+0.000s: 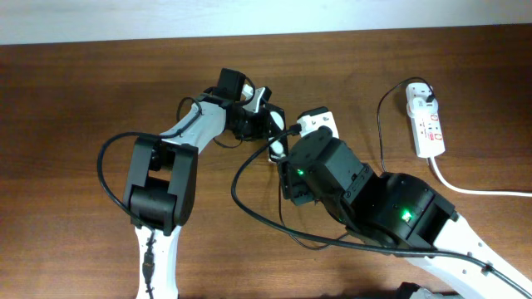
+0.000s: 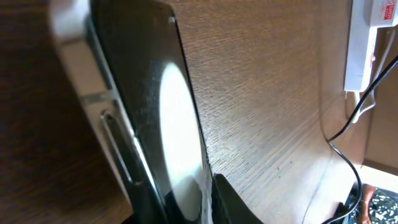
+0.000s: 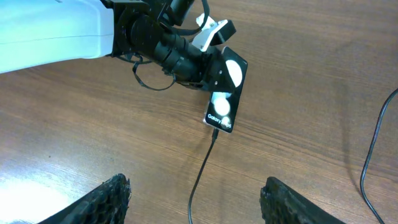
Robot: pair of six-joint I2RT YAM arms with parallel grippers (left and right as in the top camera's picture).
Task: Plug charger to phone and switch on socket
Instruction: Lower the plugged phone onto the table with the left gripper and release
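Observation:
The black glossy phone [image 3: 224, 93], with two white spots and white text, is held tilted above the wood table. My left gripper [image 3: 198, 70] is slightly open at its long side. In the left wrist view the phone [image 2: 155, 112] looms in the left half of the frame. The thin black charger cable [image 3: 200, 171] meets the phone's near end, and its tip looks seated there. My right gripper [image 3: 199, 198] is open and empty, and the cable runs below its fingers. The white socket strip [image 1: 428, 126] with red marks lies at the far right, with a white plug [image 1: 420, 93] in it.
The socket's thick white cord [image 1: 474, 189] runs off to the right edge. The charger cable [image 1: 379, 133] hangs in a loop left of the strip. Both arms crowd the table's middle [image 1: 332, 178]. The strip also shows in the left wrist view [image 2: 367, 43].

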